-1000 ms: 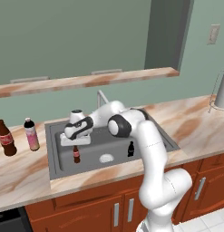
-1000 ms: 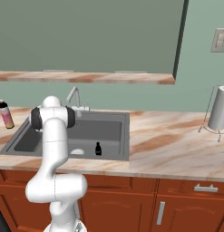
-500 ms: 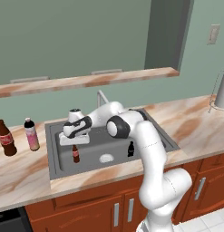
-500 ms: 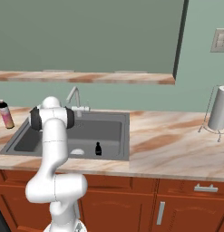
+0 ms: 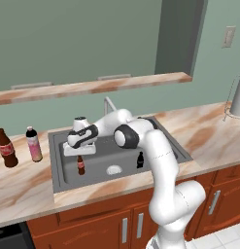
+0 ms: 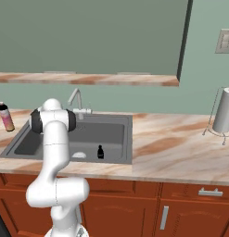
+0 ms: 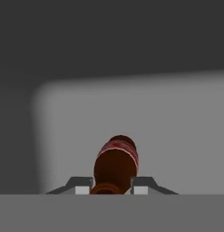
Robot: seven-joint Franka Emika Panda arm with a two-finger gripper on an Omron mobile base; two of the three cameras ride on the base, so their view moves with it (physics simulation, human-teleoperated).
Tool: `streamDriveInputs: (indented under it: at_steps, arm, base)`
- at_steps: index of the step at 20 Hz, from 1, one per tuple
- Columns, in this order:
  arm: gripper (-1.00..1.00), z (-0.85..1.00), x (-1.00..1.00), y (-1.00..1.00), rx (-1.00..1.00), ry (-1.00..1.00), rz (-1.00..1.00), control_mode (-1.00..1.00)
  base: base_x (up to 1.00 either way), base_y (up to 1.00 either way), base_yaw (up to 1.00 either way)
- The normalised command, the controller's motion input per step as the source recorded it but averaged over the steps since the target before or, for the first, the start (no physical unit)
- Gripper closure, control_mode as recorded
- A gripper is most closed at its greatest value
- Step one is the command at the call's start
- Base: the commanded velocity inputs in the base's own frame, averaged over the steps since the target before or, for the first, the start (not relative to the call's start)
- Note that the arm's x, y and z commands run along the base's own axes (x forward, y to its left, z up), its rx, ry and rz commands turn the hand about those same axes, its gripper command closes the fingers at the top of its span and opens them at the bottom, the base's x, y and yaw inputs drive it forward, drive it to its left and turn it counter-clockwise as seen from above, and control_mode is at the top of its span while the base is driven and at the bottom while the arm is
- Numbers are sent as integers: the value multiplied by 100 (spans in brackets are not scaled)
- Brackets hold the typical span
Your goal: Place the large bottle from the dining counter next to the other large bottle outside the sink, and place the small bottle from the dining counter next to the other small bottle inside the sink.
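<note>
The small bottle (image 5: 80,165), tiny and brown with a red label, stands upright on the left part of the sink (image 5: 99,163) floor. My gripper (image 5: 80,154) points straight down over it, open. In the hand view the small bottle (image 7: 115,165) sits between my two fingertips, with my gripper (image 7: 112,186) over its top. The other small bottle (image 5: 140,160), all black, stands at the sink's right front, apart from it. On the worktop left of the sink, the large bottle (image 5: 7,148) stands beside the other large bottle (image 5: 33,144), which is pink.
A faucet (image 5: 108,103) rises behind the sink, and a round drain (image 5: 114,170) lies on its floor. A paper towel holder (image 6: 223,111) stands far right on the worktop. A marbled ledge (image 5: 92,87) runs along the wall above. From the right, the black bottle (image 6: 100,152) and sink (image 6: 106,134) show.
The hand has barely shifted, staying over the small bottle, which keeps its place on the sink floor.
</note>
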Motion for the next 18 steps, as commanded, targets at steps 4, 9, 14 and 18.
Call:
streamDriveInputs:
  at_steps: [4,9,14,18]
  arm:
    - [-100,0,0,0,0,0,0,-100]
    - [-100,-1,0,-1,1,0,0,-100]
    - [-100,0,4,-6,0,1,0,-100]
    - [-100,20,6,0,0,5,0,-100]
  base:
    - [0,0,0]
    - [0,0,0]
    - [0,0,0]
    - [0,0,0]
